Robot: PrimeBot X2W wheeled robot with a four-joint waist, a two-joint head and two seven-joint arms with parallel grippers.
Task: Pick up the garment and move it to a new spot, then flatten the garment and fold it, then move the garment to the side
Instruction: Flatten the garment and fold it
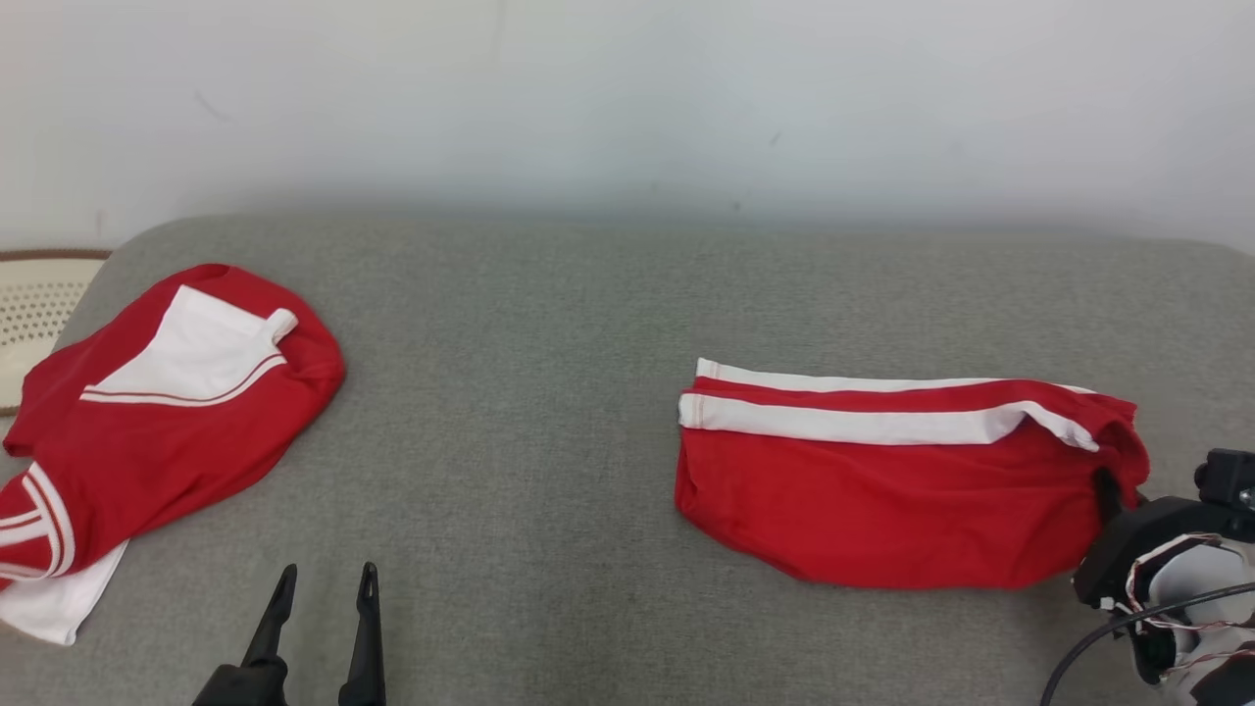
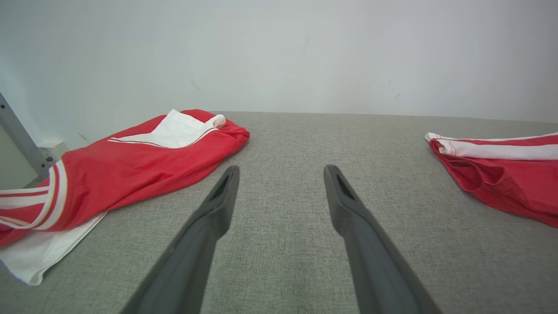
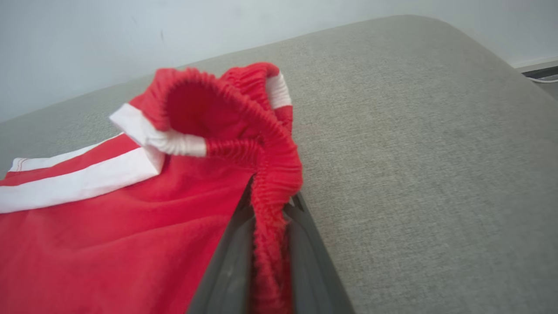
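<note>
The red shorts point(image 1: 882, 490) lie right of centre on the grey padded counter point(image 1: 549, 324), doubled over into a fairly tidy oblong with the white side stripe point(image 1: 863, 424) running along the far edge. Folding therefore looks partly done, and the step in hand is most likely another fold, bringing the waistband end over toward the middle. The right end effector point(image 3: 273, 205) is nearly closed, its two fingers pinching the gathered elastic waistband point(image 3: 279, 165) at the shorts' right end. The left end effector point(image 1: 328, 569) is spread wide and holds nothing, hovering over bare cloth near the front edge. A second red-and-white garment point(image 1: 176, 431) sits crumpled at the far left, well apart from the shorts. The next move calls for a low lift of the waistband end and a fold leftwards over the rest of the shorts by that single pinch. The fold could fall open if the shorts are raised high, so keeping them close to the counter seems wise. The right wrist view gives the grip itself — elastic squeezed between the fingers and the waist opening gaping above. The head view shows just one dark finger at the hem, but it does lay out both garments and the free space between them.
</note>
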